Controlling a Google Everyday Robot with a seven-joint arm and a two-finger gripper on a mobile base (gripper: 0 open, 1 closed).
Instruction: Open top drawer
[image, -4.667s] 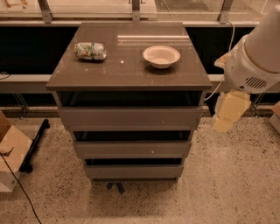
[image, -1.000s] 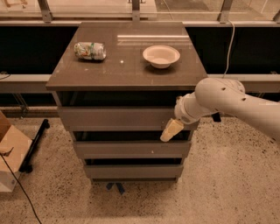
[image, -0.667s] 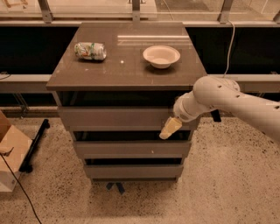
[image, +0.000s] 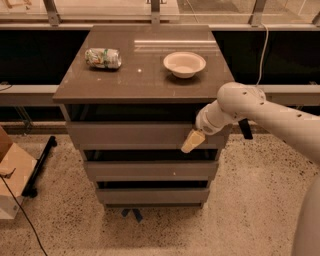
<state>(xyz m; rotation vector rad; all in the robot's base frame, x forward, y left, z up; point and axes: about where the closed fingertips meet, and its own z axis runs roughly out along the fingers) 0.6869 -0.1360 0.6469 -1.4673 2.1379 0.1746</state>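
Note:
The top drawer (image: 125, 134) is the widest of three grey-brown, handle-less drawers in a cabinet under a flat top. Its front panel looks closed, with a dark gap above it. My gripper (image: 192, 141) hangs from the white arm (image: 260, 112) that reaches in from the right. Its cream fingertips rest against the right part of the top drawer's front, near its lower edge.
On the cabinet top (image: 145, 85) lie a crushed can (image: 103, 57) at the left and a white bowl (image: 184, 63) at the right. Two narrower drawers (image: 150, 170) sit below. A cardboard box (image: 12, 177) and a cable lie on the speckled floor at the left.
The arm swung in from the right of the cabinet to the top drawer's front. Over the last second the gripper shifted slightly up along the panel. The drawer has not visibly moved.

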